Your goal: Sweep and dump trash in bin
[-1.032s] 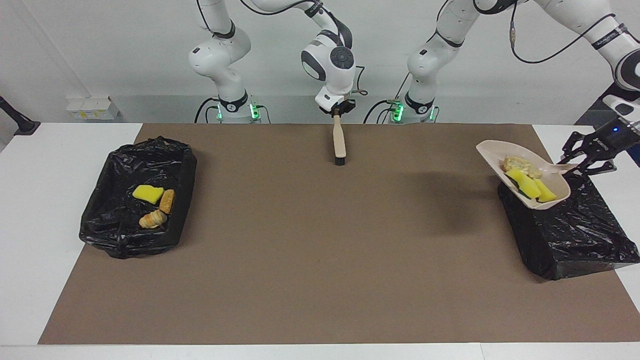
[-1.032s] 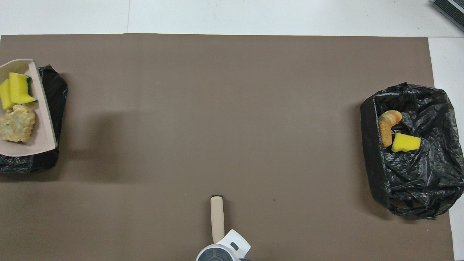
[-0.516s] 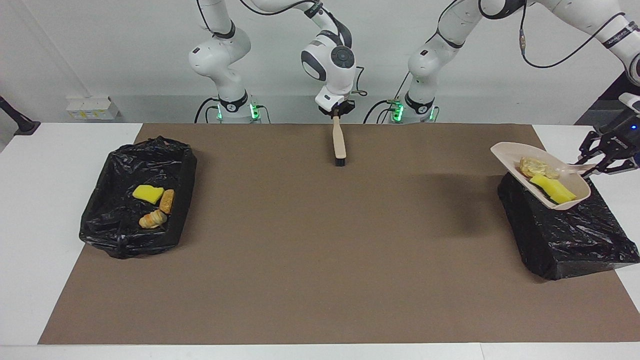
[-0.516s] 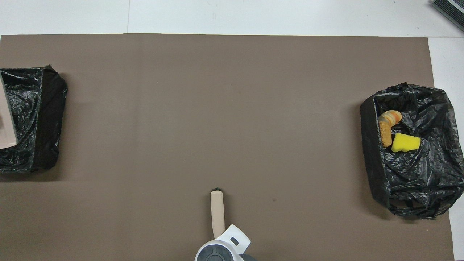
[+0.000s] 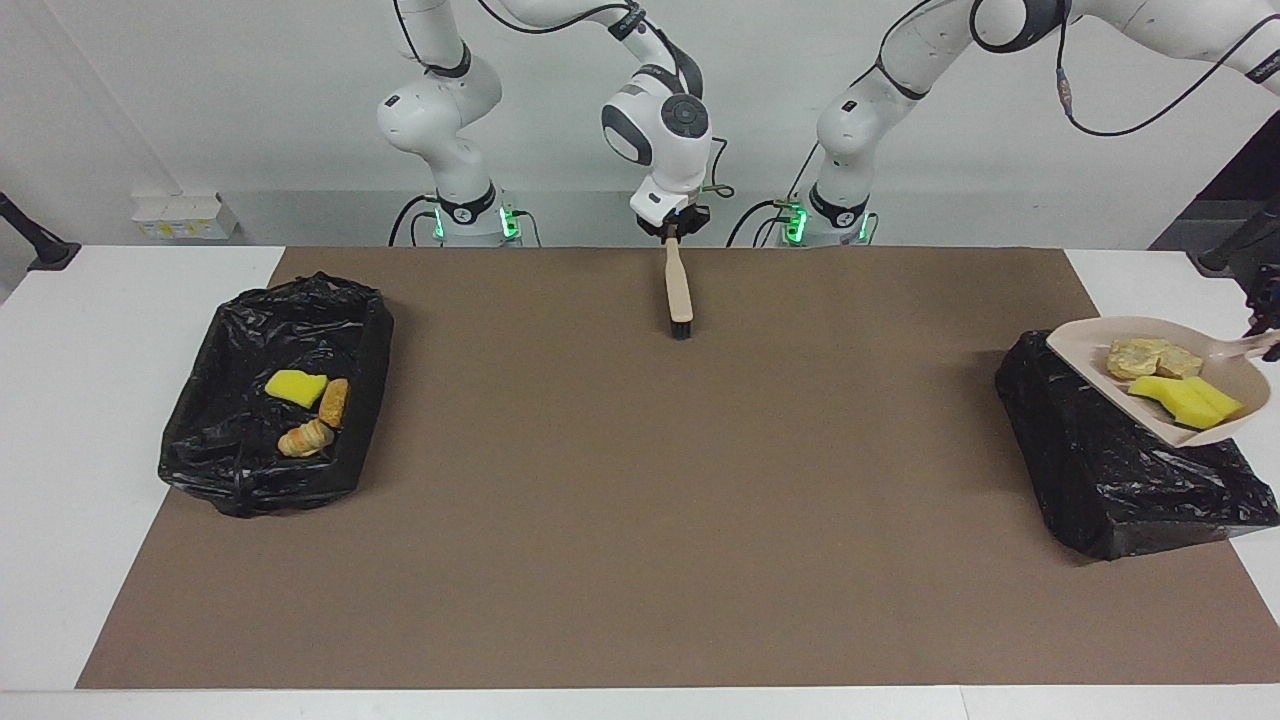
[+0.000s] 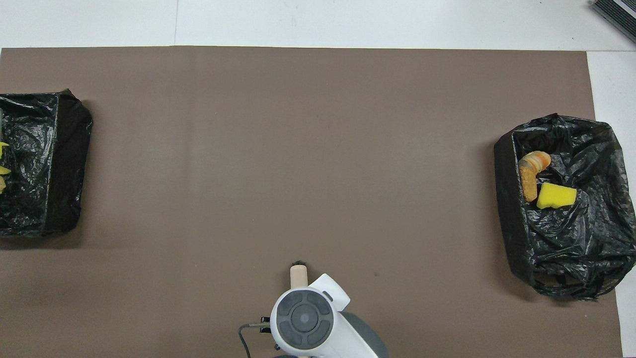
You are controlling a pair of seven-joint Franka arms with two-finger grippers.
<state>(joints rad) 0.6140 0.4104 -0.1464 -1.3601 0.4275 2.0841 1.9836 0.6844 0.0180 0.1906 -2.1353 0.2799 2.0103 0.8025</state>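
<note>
A beige dustpan [image 5: 1085, 350] hangs tilted over the black-bagged bin [image 5: 1110, 470] at the left arm's end of the table. It carries trash: a pale crumbly chunk [image 5: 1150, 358] and yellow sponge bits [image 5: 1185, 400]. My left gripper [image 5: 1268, 335], at the picture's edge, is shut on the pan's handle. In the overhead view only yellow slivers [image 6: 2, 170] show over that bin [image 6: 44, 164]. My right gripper [image 5: 673, 225] is at the top of a beige brush [image 5: 678, 290] [image 6: 298, 274], whose dark bristles point away from the robots.
A second black-bagged bin [image 5: 230, 470] [image 6: 561, 243] sits at the right arm's end, holding a yellow sponge [image 5: 295, 387] and two brown lumps [image 5: 335, 400]. A brown mat [image 5: 640, 500] covers the table between the bins.
The left gripper has carried the dustpan across its bin toward the table's end, out of the overhead view. The right arm's wrist has shifted over the brush handle; the brush stays put.
</note>
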